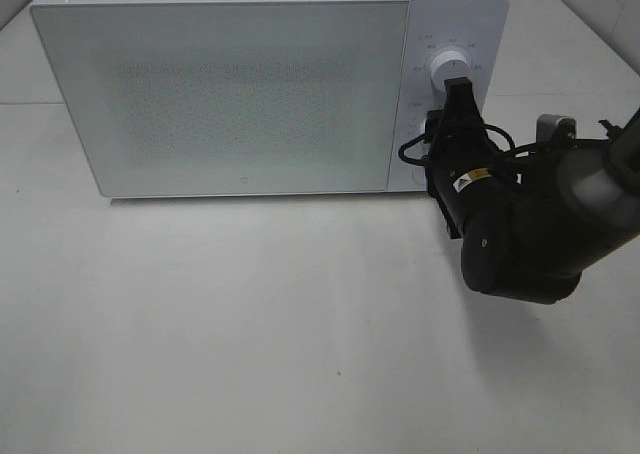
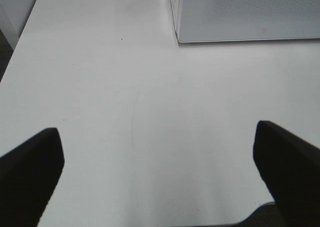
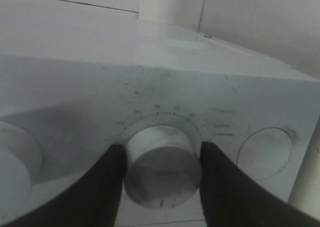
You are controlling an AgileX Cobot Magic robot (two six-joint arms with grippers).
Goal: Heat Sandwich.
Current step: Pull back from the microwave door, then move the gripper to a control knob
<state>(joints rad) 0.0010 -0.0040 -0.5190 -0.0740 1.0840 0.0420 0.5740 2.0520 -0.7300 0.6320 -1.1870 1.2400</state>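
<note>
1. Microwave [image 1: 250, 84]: a white box standing upright toward 12 o'clock in the high view, front facing out. Its frosted, speckled door [image 1: 220, 94] is shut.
2. Control panel [image 1: 455, 24]: at the door's 3 o'clock, with the round white upper dial [image 1: 449, 65] at its top.
3. Lower dial [image 3: 161, 174]: white with a small red tick, ringed by faint scale marks. The right gripper [image 3: 161, 154] clasps it on both sides.

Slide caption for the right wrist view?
Right gripper clasps the round white knob on the front panel of the white microwave.
</note>
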